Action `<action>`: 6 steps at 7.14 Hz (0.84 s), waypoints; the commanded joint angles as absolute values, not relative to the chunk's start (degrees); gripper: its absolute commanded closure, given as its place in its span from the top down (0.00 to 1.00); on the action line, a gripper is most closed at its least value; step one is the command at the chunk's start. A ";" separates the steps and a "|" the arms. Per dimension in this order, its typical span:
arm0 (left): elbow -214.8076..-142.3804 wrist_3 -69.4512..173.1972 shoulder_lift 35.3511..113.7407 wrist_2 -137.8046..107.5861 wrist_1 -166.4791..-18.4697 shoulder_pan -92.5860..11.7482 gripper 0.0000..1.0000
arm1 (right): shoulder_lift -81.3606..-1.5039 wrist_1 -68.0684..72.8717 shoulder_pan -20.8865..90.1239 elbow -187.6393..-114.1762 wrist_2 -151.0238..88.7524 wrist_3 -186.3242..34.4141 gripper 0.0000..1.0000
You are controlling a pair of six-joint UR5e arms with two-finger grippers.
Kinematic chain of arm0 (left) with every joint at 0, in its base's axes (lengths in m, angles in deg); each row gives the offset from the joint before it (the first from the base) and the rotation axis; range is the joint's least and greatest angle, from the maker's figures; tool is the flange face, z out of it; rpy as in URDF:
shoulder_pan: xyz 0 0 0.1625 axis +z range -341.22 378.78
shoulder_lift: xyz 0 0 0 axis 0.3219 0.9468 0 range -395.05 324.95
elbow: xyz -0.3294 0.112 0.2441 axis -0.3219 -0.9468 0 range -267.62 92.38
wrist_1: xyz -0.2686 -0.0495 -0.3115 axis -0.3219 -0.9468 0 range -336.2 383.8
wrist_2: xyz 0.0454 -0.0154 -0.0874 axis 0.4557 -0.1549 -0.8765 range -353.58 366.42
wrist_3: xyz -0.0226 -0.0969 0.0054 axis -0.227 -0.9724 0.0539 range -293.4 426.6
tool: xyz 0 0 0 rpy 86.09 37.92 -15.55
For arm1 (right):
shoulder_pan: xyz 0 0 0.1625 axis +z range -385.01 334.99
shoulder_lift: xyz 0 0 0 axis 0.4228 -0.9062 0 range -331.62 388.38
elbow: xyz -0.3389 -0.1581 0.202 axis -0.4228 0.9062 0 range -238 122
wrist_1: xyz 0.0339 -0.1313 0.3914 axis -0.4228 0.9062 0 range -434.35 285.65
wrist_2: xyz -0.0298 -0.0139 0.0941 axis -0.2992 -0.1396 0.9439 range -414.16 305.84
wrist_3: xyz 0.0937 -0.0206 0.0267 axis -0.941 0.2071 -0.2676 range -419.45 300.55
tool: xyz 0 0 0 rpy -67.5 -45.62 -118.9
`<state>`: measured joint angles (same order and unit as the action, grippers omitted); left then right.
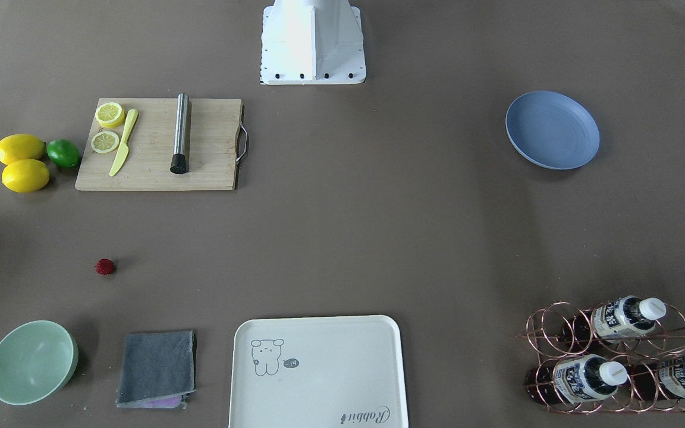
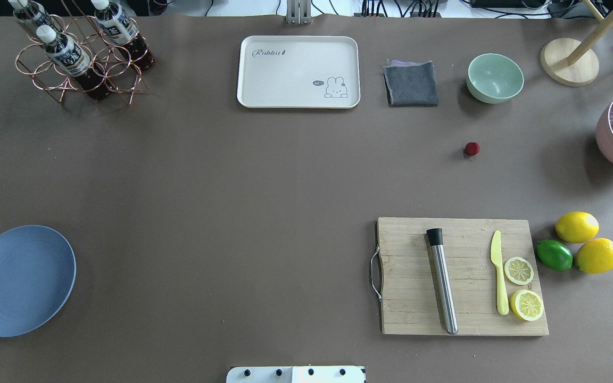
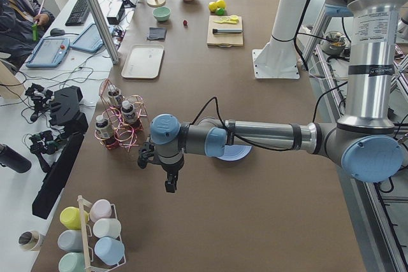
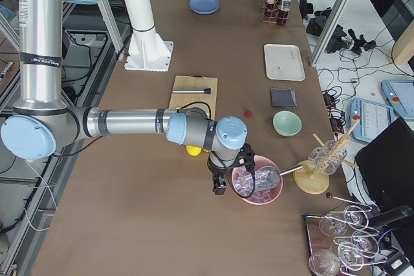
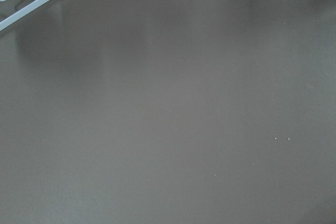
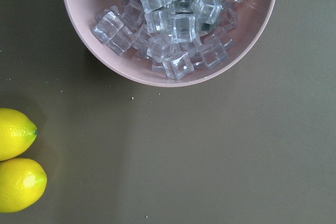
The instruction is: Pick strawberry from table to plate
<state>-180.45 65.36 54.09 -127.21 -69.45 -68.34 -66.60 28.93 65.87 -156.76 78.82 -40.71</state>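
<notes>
The grey-brown surface (image 2: 232, 175) carried a strawberry (image 2: 472, 149) near a green bowl (image 2: 495, 77) and a folded grey cloth (image 2: 411, 84), with a cream tray (image 2: 298, 72) beside the cloth. A wooden board (image 2: 407, 276) lay next to a lime (image 2: 554, 255) and two lemons (image 2: 577, 226). A pink bowl (image 2: 612, 138) of ice stood at that end. The plate (image 2: 19, 281) and a wire bottle rack (image 2: 115, 74) sat well apart at the opposite end.

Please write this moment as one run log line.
strawberry: on table | plate: empty | left gripper: unclear | right gripper: unclear
</notes>
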 commanded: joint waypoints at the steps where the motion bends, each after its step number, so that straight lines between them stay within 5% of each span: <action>1: -180.70 64.85 53.55 -127.17 -70.50 -68.32 0.98 | -66.72 28.93 65.87 -156.88 78.82 -40.73 1.00; 6: -181.49 64.93 53.55 -127.09 -70.50 -65.96 0.98 | -66.72 28.84 65.87 -156.79 78.82 -40.73 1.00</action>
